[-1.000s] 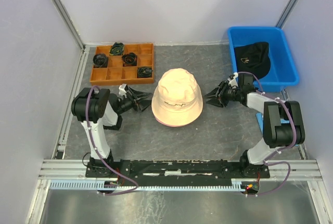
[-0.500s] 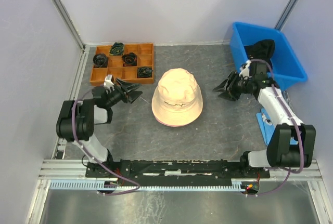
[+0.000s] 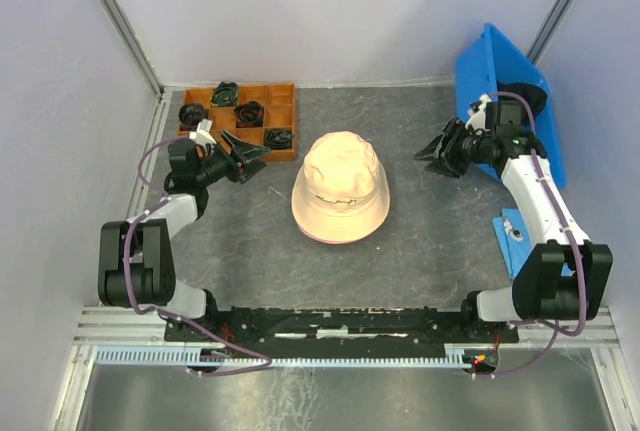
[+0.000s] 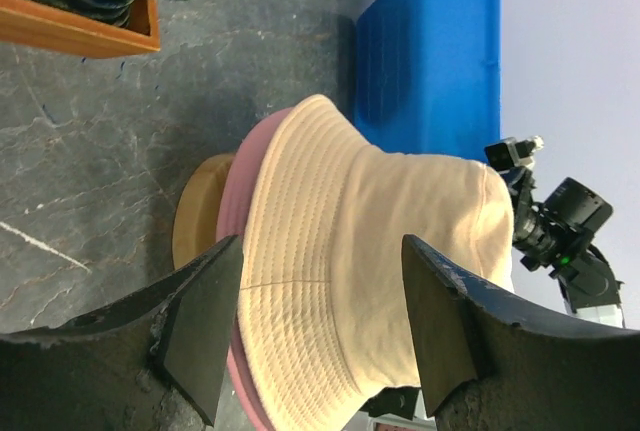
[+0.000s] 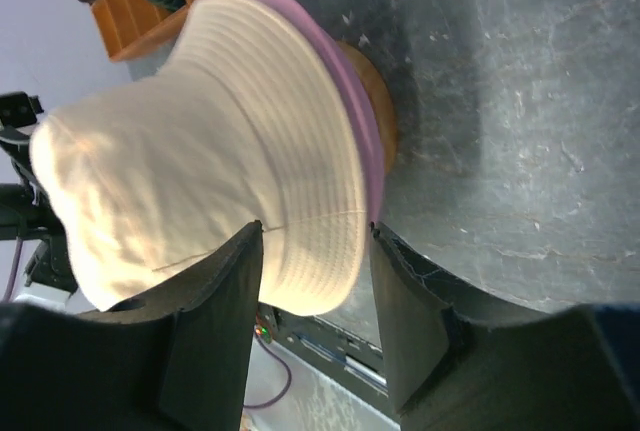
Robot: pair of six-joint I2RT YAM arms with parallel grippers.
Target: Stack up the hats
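Observation:
A beige hat [image 3: 340,189] sits in the middle of the table on top of a pink hat, whose brim [image 4: 236,213] shows under it, over a wooden stand [image 4: 194,223]. My left gripper [image 3: 252,155] is open and empty, left of the hats and apart from them. My right gripper [image 3: 434,151] is open and empty, to their right. A black hat [image 3: 528,97] lies in the blue bin [image 3: 500,76], which is tipped up on its side behind the right arm. The beige hat [image 5: 200,186] and pink brim [image 5: 352,101] also show in the right wrist view.
An orange compartment tray [image 3: 284,96] with several dark coiled bundles stands at the back left, close behind the left gripper. A flat blue piece [image 3: 509,236] lies at the right under the right arm. Grey walls close in both sides.
Both grippers have drawn back from the hats, outward and toward the back. The left gripper now sits by the tray. The blue bin has tipped from flat up onto its side.

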